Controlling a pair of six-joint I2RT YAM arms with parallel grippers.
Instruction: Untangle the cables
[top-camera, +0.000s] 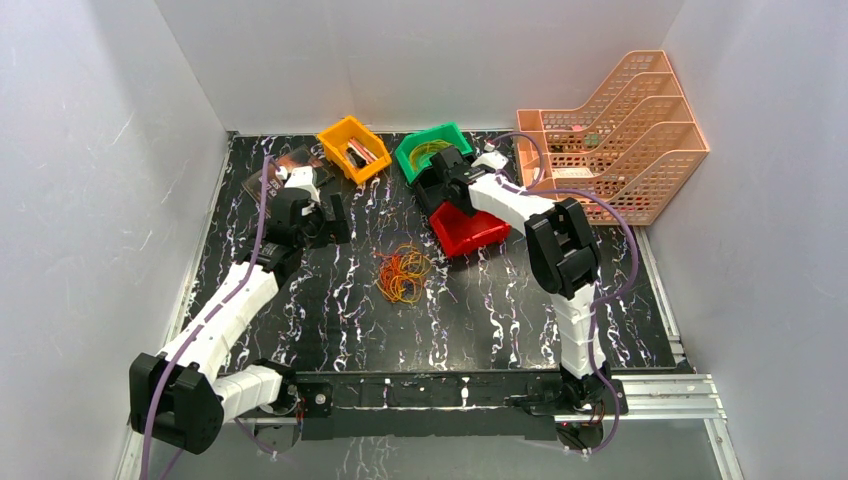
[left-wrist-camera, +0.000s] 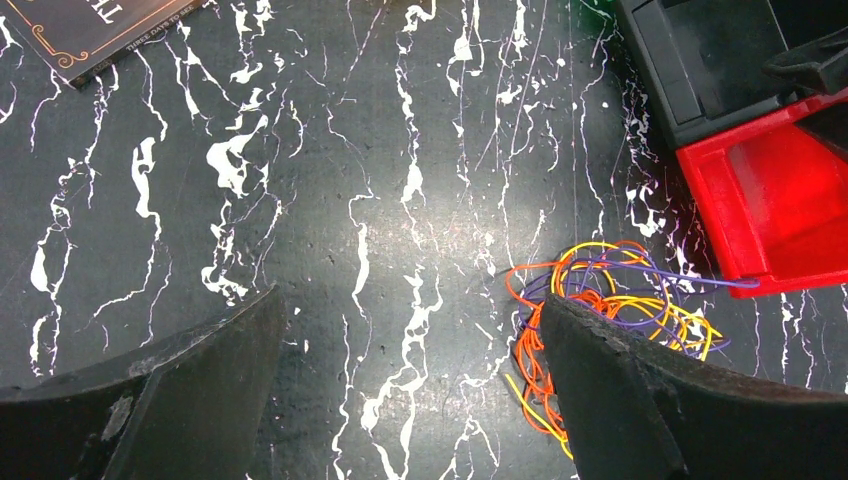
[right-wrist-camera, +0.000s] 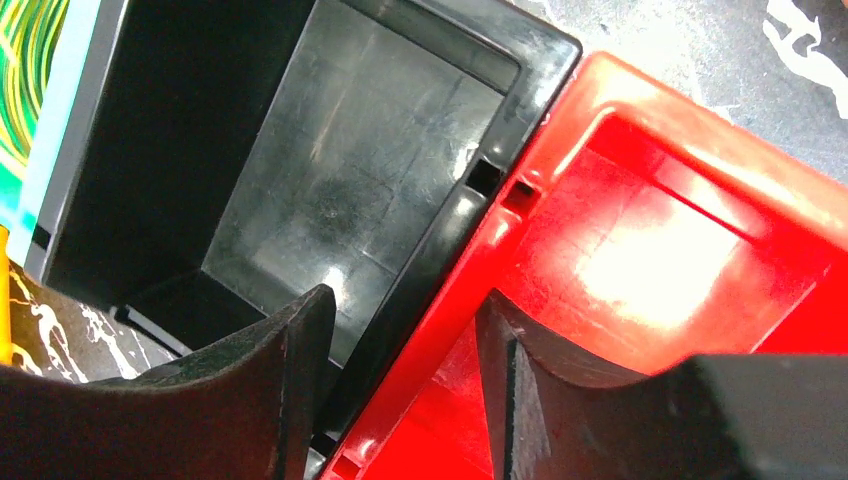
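Green bin (top-camera: 440, 130) holding yellow-green loops (top-camera: 428, 152); cables (top-camera: 403, 274) loose on worktop (top-camera: 330, 300) by open left pincer (left-wrist-camera: 412, 300); right pincer (right-wrist-camera: 405, 300) straddling black bin (right-wrist-camera: 520, 90) and red bin (right-wrist-camera: 700, 130) walls, grip indiscernible.

The black worktop (top-camera: 500, 320) is veined with white marbling; thin wiry cables (top-camera: 403, 274) yellow, orange, red, purple; glossy red plastic bin (top-camera: 475, 232); black plastic bin (right-wrist-camera: 330, 170); green plastic bin (top-camera: 425, 150); orange plastic bin (top-camera: 352, 148); peach lattice plastic rack (top-camera: 620, 130).
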